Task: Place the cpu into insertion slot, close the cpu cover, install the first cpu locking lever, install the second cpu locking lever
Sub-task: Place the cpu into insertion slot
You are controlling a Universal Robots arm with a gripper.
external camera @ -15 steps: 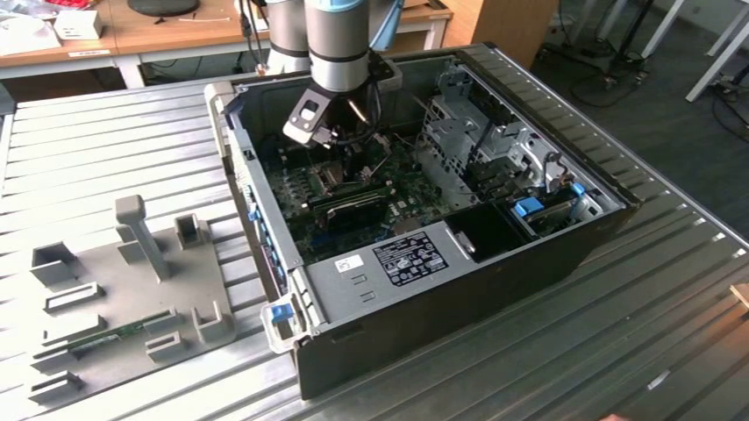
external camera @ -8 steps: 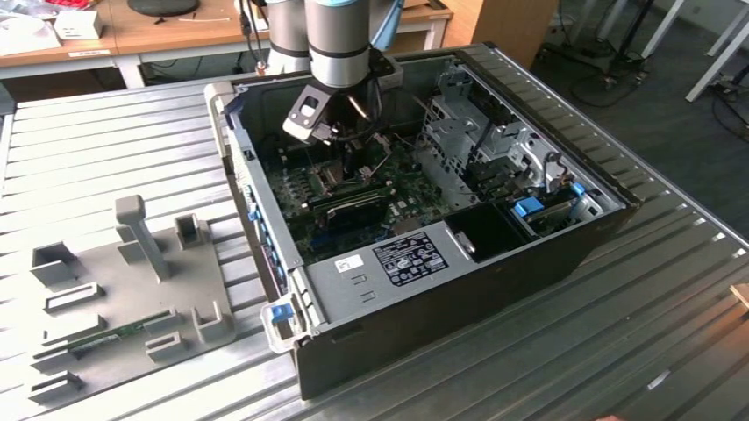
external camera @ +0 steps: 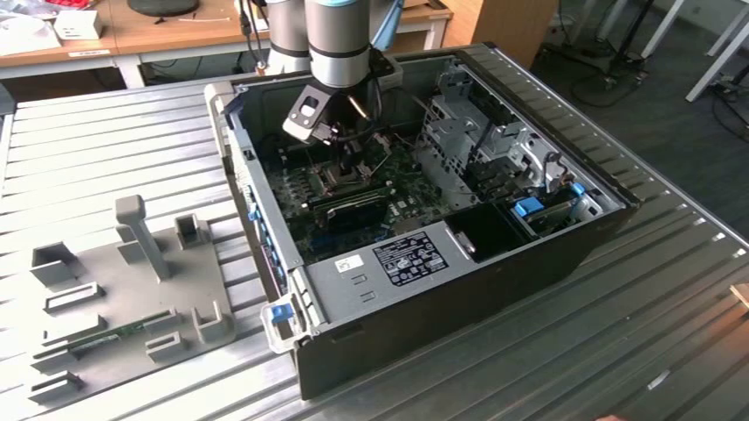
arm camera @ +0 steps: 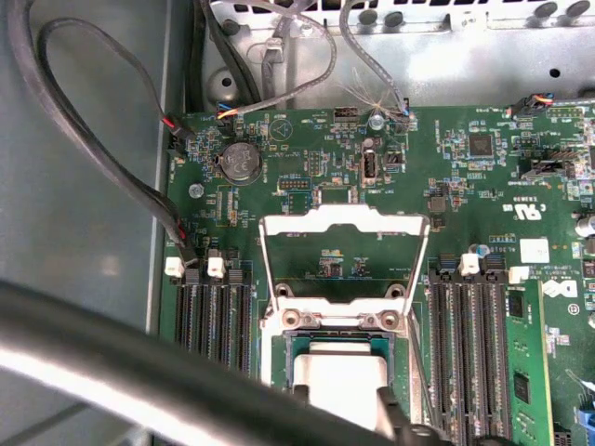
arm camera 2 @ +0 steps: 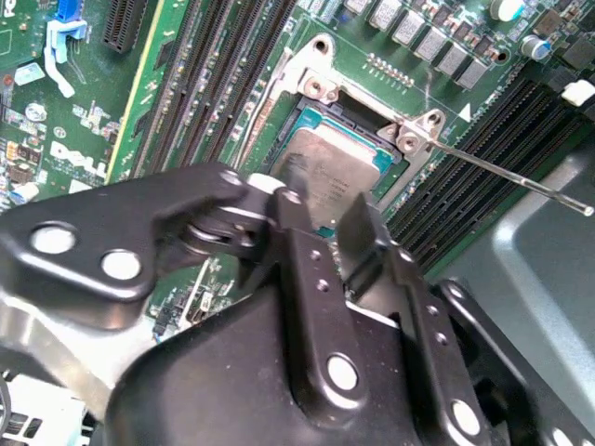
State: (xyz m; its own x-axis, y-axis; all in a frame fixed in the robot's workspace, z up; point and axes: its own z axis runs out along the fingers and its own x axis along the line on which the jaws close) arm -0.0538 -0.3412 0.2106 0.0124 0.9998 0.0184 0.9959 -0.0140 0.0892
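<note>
The cpu (arm camera 2: 327, 172) lies flat in the insertion slot (arm camera 2: 307, 85), pale face up, on the green circuit board; it also shows in the first wrist view as the cpu (arm camera: 337, 370). The cpu cover (arm camera: 344, 218) stands swung up on its hinge, its window showing the board behind. A thin locking lever (arm camera 2: 507, 177) sticks out free from the socket corner. My gripper (arm camera 2: 323, 212) hangs just over the chip's near edge, fingers (arm camera 2: 299, 243) apart, nothing between them. In the exterior view my gripper (external camera: 346, 174) reaches down into the open computer case.
Long black memory slots (arm camera: 209, 311) flank the socket on both sides. Loose cables (arm camera: 102, 153) run along the case wall. A metal drive cage (external camera: 492, 140) stands at the exterior view's right. A grey fixture plate (external camera: 129, 289) lies on the table at its left.
</note>
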